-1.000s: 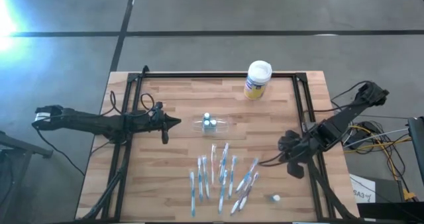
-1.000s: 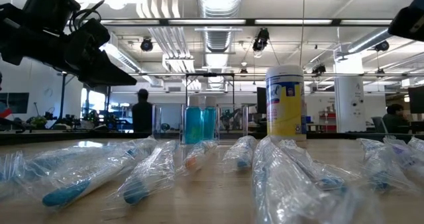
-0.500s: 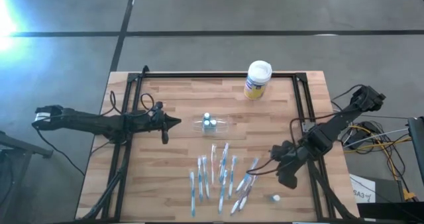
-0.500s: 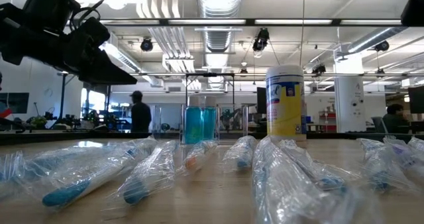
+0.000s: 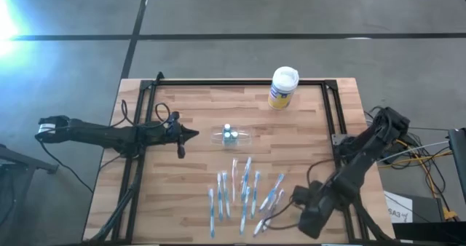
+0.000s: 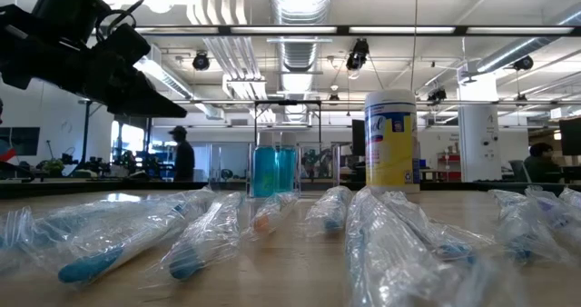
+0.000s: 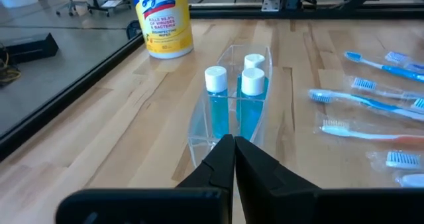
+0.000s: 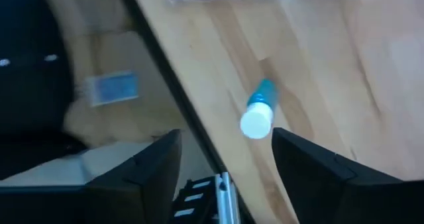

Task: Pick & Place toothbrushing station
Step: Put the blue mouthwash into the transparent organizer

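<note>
High view: the clear holder (image 5: 231, 136) sits near the middle of the table (image 5: 204, 195) with three blue bottles (image 5: 230, 132) standing in it. The left gripper (image 5: 194, 135) hangs just left of the holder, apart from it, its fingers pressed together. A yellow canister (image 5: 282, 88) stands at the far edge. Wrapped toothbrushes (image 5: 244, 195) lie fanned out nearer than the holder. The right gripper (image 5: 309, 215) is over the near right corner.

Low view: the holder (image 6: 275, 170) with its blue bottles stands far back at centre, the canister (image 6: 391, 142) to its right, the toothbrushes (image 6: 200, 239) across the foreground. The left gripper (image 6: 168, 101) hangs upper left. A person (image 6: 182, 155) stands in the room behind.

Left wrist view: the closed fingers (image 7: 233, 159) point at the holder's (image 7: 228, 105) near end; whether they touch it I cannot tell.

Right wrist view: the right gripper's (image 8: 225, 161) fingers (image 8: 149, 168) stand wide apart, holding nothing, above a small blue white-capped bottle (image 8: 258, 111) standing on the wood by the table's edge.
</note>
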Controlling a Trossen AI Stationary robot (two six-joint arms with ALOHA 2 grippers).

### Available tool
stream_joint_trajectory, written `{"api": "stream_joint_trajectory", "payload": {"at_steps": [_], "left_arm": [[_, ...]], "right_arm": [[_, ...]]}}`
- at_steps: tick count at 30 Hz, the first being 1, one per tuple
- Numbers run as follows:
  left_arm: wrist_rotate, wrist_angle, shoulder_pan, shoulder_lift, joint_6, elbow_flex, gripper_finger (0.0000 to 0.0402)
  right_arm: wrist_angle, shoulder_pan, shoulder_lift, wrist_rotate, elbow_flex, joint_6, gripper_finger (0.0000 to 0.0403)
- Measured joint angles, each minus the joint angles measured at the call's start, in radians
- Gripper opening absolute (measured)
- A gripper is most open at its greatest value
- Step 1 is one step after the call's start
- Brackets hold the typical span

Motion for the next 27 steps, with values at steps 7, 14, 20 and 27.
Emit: {"api": "stream_joint_trajectory", "payload": {"at_steps": [7,14,20,27], "left_arm": [[0.0,0.0,0.0,0.0,0.023,0.0,0.0011],[0.0,0.0,0.0,0.0,0.026,0.0,0.0013],[0.0,0.0,0.0,0.0,0.026,0.0,0.0015],[0.0,-0.001,0.0,0.0,0.017,0.0,0.0009]], "right_arm": [[-0.184,0.039,0.173,0.048,0.165,-0.012,0.0247],[-0.283,0.042,0.275,0.044,0.244,-0.073,0.0245],[-0.299,0.054,0.288,0.04,0.239,-0.073,0.0249],[-0.294,0.058,0.291,0.048,0.223,-0.078,0.0239]]}}
